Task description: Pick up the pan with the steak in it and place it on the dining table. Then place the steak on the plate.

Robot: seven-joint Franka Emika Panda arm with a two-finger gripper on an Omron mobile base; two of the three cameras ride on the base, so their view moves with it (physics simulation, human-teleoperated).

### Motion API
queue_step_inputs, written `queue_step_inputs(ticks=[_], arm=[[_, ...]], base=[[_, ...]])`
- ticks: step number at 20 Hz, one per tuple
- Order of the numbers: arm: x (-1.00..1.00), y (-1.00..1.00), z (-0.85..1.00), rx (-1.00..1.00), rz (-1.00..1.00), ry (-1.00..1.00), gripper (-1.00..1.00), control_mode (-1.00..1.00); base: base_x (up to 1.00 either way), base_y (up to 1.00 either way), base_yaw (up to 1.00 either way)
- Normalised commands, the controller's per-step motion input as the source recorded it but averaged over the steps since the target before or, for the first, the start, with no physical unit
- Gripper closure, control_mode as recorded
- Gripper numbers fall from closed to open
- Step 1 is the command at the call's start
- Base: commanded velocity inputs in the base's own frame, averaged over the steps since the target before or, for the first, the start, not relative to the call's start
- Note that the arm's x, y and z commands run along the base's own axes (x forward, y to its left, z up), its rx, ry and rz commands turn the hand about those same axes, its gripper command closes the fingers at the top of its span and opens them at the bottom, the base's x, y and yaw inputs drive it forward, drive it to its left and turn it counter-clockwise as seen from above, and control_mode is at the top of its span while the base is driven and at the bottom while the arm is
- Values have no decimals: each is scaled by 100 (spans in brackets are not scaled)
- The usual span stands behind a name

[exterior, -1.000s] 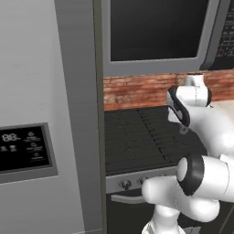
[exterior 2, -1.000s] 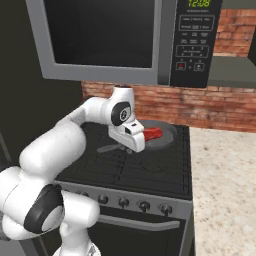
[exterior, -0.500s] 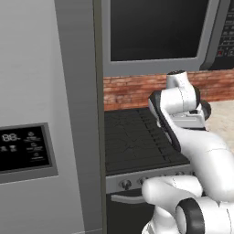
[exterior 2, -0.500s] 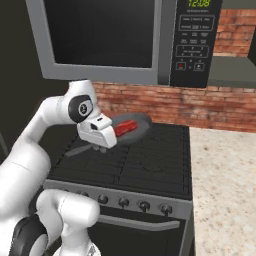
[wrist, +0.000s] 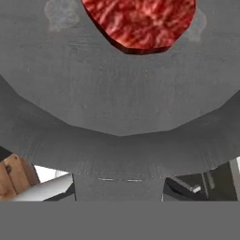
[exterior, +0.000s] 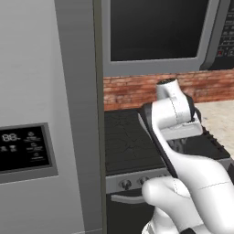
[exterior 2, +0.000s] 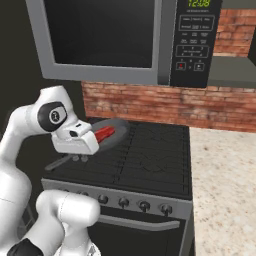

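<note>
The pan [exterior 2: 119,128] is dark grey and hangs slightly tilted above the left side of the stove. The red steak [exterior 2: 104,134] lies in it. My gripper [exterior 2: 79,157] is shut on the pan's handle [exterior 2: 59,162], which pokes out below the hand to the left. In the hand view the pan [wrist: 122,93] spreads wide just in front of the hand, with the steak [wrist: 140,21] at its far side and the handle [wrist: 119,187] running back to the hand. The dining table and the plate are out of view.
A black stove [exterior 2: 150,160] with knobs lies under the pan. The microwave [exterior 2: 115,40] hangs low above it before a brick wall [exterior 2: 165,107]. A beige speckled counter [exterior 2: 225,190] adjoins on the right. A grey fridge [exterior: 41,114] stands left of the stove [exterior: 128,141].
The arm has swung left and toward the stove's front, carrying the pan with the steak from the right rear of the stove to its left side.
</note>
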Motion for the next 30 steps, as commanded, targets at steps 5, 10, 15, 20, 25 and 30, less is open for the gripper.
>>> queue_step_inputs(ticks=[5, 10, 15, 20, 25, 30], arm=[[0, 0, 0, 0, 0, 0, 100, -100], [-15, 1, -6, 0, 1, 1, 100, -100], [0, 0, 0, 0, 0, 0, 100, 100], [0, 0, 0, 0, 0, 0, 100, 100], [0, 0, 0, 0, 0, 0, 100, 100], [0, 0, 0, 0, 0, 0, 100, 100]], base=[[0, 0, 0], [0, 0, 0], [-69, 7, 4], [-63, 2, 5], [-47, 0, 25], [-34, 0, 35]])
